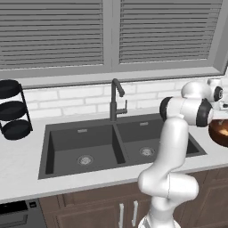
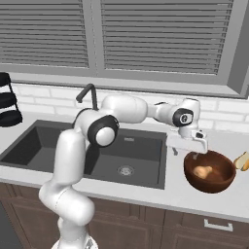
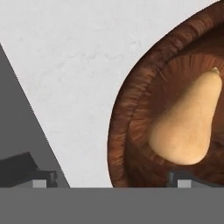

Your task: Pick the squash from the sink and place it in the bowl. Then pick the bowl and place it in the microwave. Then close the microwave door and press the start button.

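Note:
The squash (image 3: 186,131) lies loose inside the reddish-brown wooden bowl (image 3: 127,118), narrow end pointing away from me. The bowl (image 2: 216,181) stands on the counter right of the sink (image 2: 146,151), with the squash (image 2: 202,171) on its floor. My gripper (image 2: 186,151) hangs open just above the bowl's left rim, holding nothing. In the hand view, the gripper (image 3: 113,179) straddles the rim, one fingertip (image 3: 183,178) over the bowl and the other over the counter by the sink edge. The bowl (image 1: 220,131) also shows at the right edge of the left base view. The microwave and its door are out of view.
The dark double sink (image 1: 46,147) has a tall faucet (image 1: 115,102) behind its divider. A black tiered rack (image 1: 13,111) stands at the far left of the counter. A pale yellow item (image 2: 242,160) lies right of the bowl. Window blinds run behind the counter.

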{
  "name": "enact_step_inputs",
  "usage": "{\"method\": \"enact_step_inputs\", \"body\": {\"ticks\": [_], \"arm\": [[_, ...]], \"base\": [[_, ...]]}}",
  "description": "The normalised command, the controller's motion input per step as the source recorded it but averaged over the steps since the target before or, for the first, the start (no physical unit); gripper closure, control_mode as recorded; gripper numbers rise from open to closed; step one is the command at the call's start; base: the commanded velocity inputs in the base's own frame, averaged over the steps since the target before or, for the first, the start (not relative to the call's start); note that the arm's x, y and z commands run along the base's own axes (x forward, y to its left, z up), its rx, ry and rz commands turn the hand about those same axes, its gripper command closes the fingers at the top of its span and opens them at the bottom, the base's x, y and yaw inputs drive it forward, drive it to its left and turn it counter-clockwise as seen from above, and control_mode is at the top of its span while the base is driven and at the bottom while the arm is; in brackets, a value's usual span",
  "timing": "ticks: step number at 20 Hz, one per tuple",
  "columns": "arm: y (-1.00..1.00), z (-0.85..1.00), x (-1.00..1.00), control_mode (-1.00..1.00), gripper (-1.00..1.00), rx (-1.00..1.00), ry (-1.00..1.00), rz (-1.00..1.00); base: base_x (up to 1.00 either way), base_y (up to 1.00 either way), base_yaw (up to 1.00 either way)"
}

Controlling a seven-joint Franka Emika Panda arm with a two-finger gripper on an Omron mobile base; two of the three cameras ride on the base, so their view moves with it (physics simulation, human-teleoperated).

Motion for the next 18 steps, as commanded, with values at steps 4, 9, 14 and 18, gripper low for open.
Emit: {"method": "enact_step_inputs", "body": {"ticks": [4,9,14,18], "arm": [[-0.02,-0.17,0.00,-1.00,-1.00,0.00,0.08,0.09],[-0.09,-0.23,0.00,-1.00,-1.00,0.00,0.05,0.10],[-0.05,-0.20,0.00,-1.00,1.00,0.00,0.05,0.10],[0.00,-0.01,0.00,-1.00,1.00,0.00,0.00,0.07]], "base": [[0.00,0.00,0.00],[0.00,0.00,0.00],[0.00,0.00,0.00],[0.00,0.00,0.00]]}}
